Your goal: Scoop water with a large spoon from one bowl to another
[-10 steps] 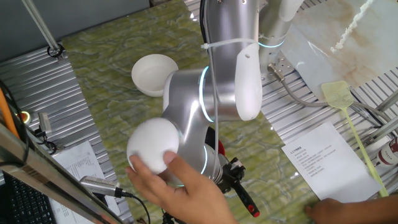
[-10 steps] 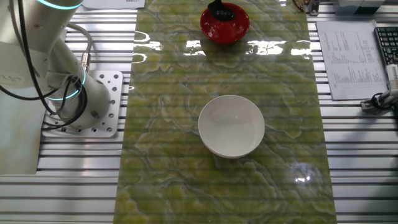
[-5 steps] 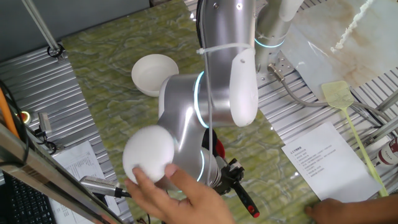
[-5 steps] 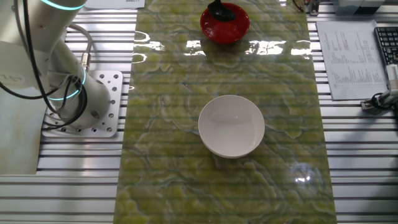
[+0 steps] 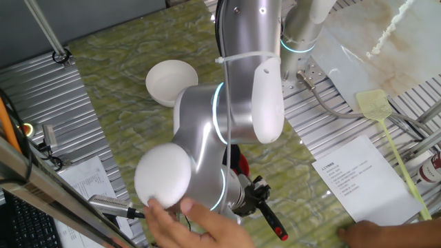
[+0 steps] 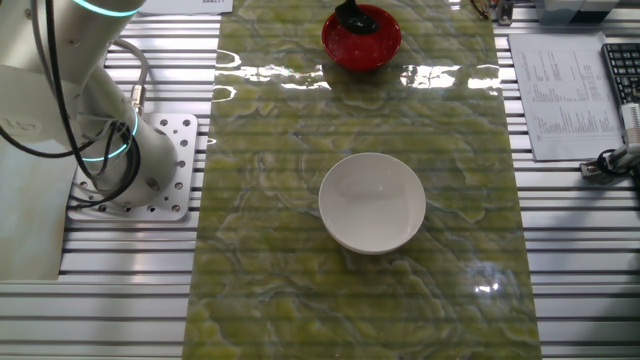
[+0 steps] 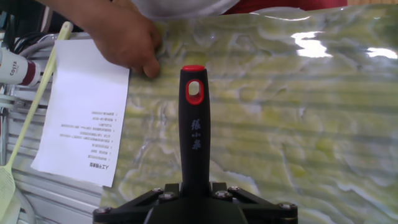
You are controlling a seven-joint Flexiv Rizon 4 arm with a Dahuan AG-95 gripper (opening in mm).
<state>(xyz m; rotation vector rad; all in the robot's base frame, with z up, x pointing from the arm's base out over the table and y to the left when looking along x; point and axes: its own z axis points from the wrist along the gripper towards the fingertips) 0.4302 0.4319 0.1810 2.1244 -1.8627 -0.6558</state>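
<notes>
Gripper (image 7: 194, 196) clamped on large spoon (image 7: 193, 134) handle, red-tipped end pointing away along the fingers over the green table (image 6: 270, 200) | white bowl (image 6: 372, 202) mid-table, contents not discernible | red bowl (image 6: 362, 38) at far edge with the spoon's black scoop resting inside | person's hand (image 7: 127, 38) near paper sheet (image 7: 87, 112)

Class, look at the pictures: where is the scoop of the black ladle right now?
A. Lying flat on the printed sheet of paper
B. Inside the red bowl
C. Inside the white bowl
B: in the other fixed view the ladle's dark scoop sits inside the red bowl, while the white bowl holds no utensil.
</notes>
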